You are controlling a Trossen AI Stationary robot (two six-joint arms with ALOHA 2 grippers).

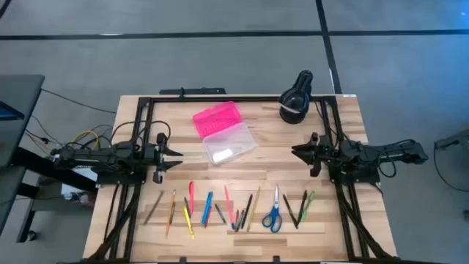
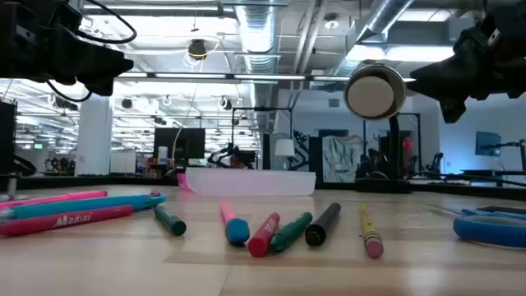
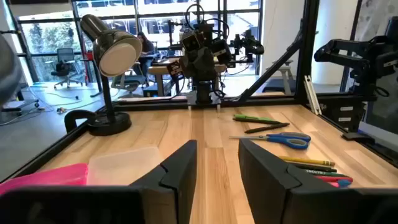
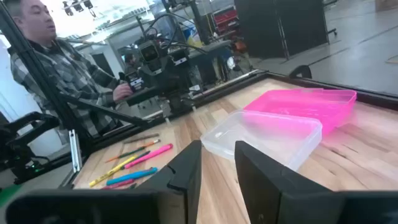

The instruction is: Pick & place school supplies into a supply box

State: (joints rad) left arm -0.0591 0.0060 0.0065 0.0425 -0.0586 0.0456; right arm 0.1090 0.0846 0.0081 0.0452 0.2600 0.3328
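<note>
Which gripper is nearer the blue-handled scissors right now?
Right. The right gripper hovers just past the scissors, slightly to their right; the left gripper is across the table, beyond the pencil row.

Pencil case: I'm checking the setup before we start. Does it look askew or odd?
The case lies open and slanted across the table, pink lid flat behind the clear base. Open suits loading; nothing looks damaged.

Wooden table [image 1: 352, 117]: open supply box [image 1: 223, 133] centre, lamp [image 1: 297, 99] at one o'clock, school supplies [image 1: 227, 207] (row) at six.
</note>
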